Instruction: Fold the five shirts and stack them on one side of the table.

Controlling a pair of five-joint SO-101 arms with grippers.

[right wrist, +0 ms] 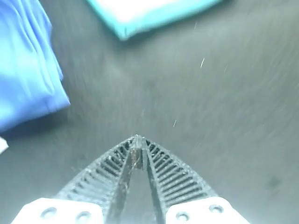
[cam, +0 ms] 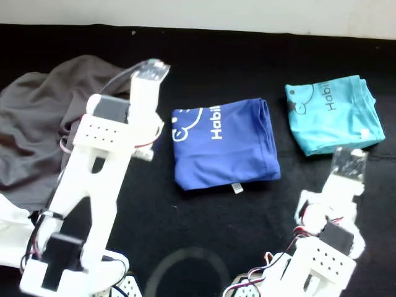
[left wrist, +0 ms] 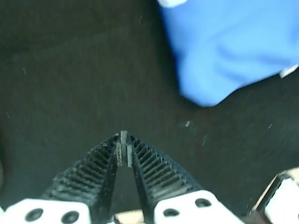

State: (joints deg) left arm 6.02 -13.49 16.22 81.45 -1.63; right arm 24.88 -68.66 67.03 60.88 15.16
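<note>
A folded blue shirt [cam: 224, 143] lies mid-table, and a folded teal shirt [cam: 334, 114] sits to its right. At the far left a grey shirt [cam: 37, 124] lies crumpled and unfolded. My left arm [cam: 117, 136] stands between the grey and blue shirts. Its gripper [left wrist: 124, 150] is shut on nothing over bare black table, with the blue shirt's corner [left wrist: 233, 46] just ahead. My right gripper [right wrist: 138, 150] [cam: 348, 159] is also shut and empty, hovering just short of the teal shirt's near edge [right wrist: 149, 11], with the blue shirt [right wrist: 23, 79] off to one side.
The table [cam: 210, 229] is covered in black cloth. Something white [cam: 9, 238] shows at the lower left edge beside the left arm's base. A pale wall runs along the table's far edge.
</note>
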